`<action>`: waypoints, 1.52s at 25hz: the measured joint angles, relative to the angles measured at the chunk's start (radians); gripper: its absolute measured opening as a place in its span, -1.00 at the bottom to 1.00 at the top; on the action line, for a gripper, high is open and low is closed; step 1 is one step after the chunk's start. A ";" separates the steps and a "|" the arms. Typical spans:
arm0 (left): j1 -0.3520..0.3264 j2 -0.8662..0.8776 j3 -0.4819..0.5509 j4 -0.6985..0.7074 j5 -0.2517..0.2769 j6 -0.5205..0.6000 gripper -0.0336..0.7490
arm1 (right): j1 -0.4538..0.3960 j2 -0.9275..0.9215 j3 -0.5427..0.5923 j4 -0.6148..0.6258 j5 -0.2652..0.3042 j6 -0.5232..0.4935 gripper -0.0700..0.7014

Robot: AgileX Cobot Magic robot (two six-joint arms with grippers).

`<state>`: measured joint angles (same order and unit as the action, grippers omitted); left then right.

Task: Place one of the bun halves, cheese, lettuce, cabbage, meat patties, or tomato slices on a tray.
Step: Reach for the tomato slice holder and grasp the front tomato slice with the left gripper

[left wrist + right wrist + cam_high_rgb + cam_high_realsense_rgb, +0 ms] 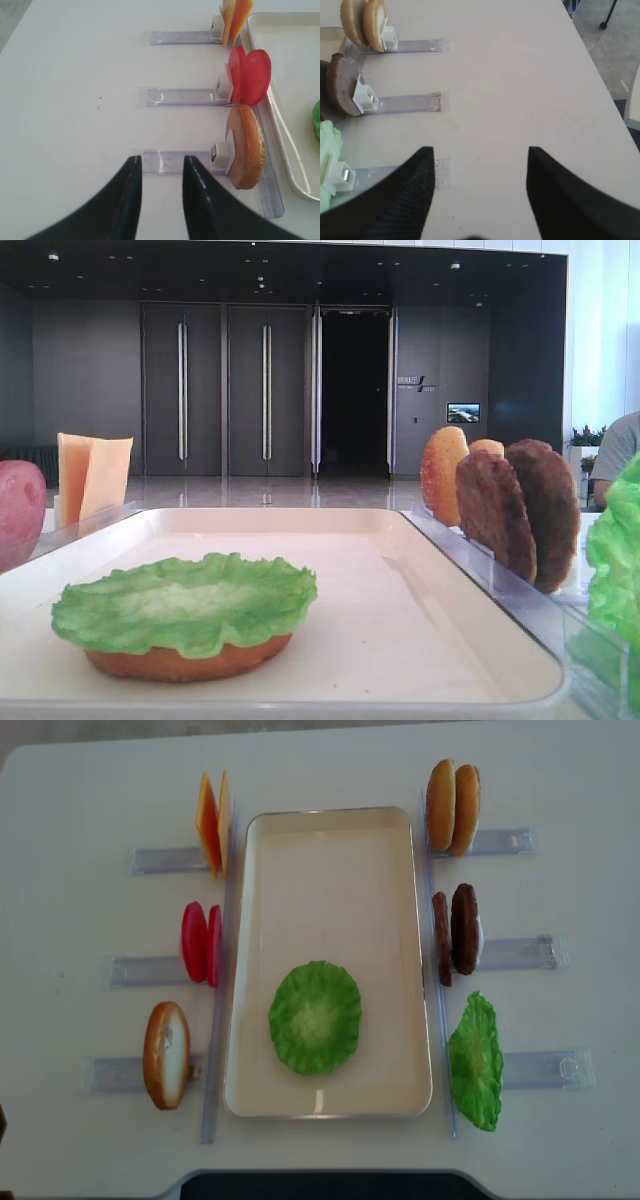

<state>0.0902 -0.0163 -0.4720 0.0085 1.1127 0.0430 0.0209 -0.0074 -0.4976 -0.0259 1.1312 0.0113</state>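
On the cream tray, a green lettuce leaf covers a bun half. Left of the tray stand cheese, tomato slices and another bun half. Right of it are two bun halves, meat patties and a second lettuce leaf. Cabbage is out of view. My left gripper hovers out to the left of the left rack, open a little and holding nothing. The right gripper is wide open over bare table, right of the patties.
Clear plastic racks stick out from both long sides of the tray and hold the food upright. The table's right edge runs close to the right gripper, with floor beyond it. The tray's far half is bare.
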 joint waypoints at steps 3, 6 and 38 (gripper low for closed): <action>0.000 0.000 0.000 0.000 0.000 0.000 -0.35 | 0.000 0.000 0.000 0.000 0.000 0.000 0.27; 0.000 0.000 0.000 0.000 0.000 0.000 -0.35 | 0.000 0.000 0.000 0.000 0.000 0.000 0.27; 0.000 0.219 -0.105 0.075 0.128 -0.128 -0.05 | 0.016 0.000 0.000 0.001 0.000 0.000 0.27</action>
<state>0.0902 0.2027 -0.5766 0.0839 1.2410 -0.0848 0.0364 -0.0074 -0.4976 -0.0250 1.1312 0.0113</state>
